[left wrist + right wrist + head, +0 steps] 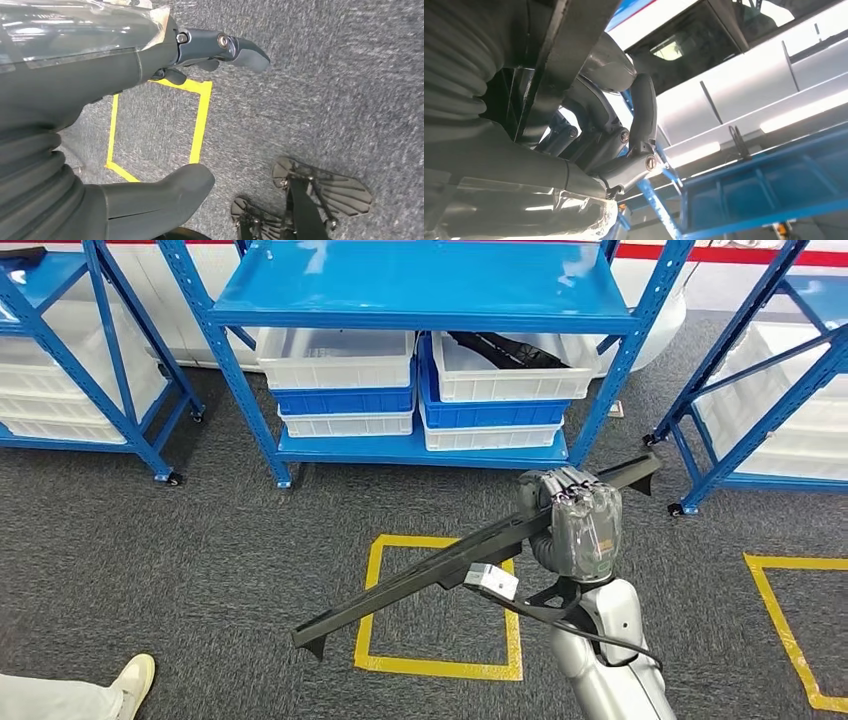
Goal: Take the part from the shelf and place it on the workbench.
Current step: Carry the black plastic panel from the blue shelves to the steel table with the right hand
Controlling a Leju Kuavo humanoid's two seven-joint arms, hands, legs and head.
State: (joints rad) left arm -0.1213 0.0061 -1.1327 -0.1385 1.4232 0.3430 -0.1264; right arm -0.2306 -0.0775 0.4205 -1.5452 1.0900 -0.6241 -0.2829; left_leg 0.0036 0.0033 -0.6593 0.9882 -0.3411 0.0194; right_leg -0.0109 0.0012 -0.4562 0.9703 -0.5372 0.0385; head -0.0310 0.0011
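My right hand (575,520) grips a long black bar-shaped part (420,575), held slanting above the grey carpet in front of the blue shelf (420,285). The part runs from near the yellow floor square up past my hand toward the shelf's right leg. In the right wrist view my fingers (641,120) curl around the dark part (559,55). My left hand (150,65) hangs over the carpet with its fingers (240,50) apart and nothing in it. Another black part (505,350) lies in a white bin (510,375) on the shelf.
White and blue bins (340,385) are stacked on the shelf's lower level. More blue shelves stand at left (80,350) and right (770,370). Yellow tape squares (440,605) mark the carpet. A person's shoe (130,680) is at the lower left.
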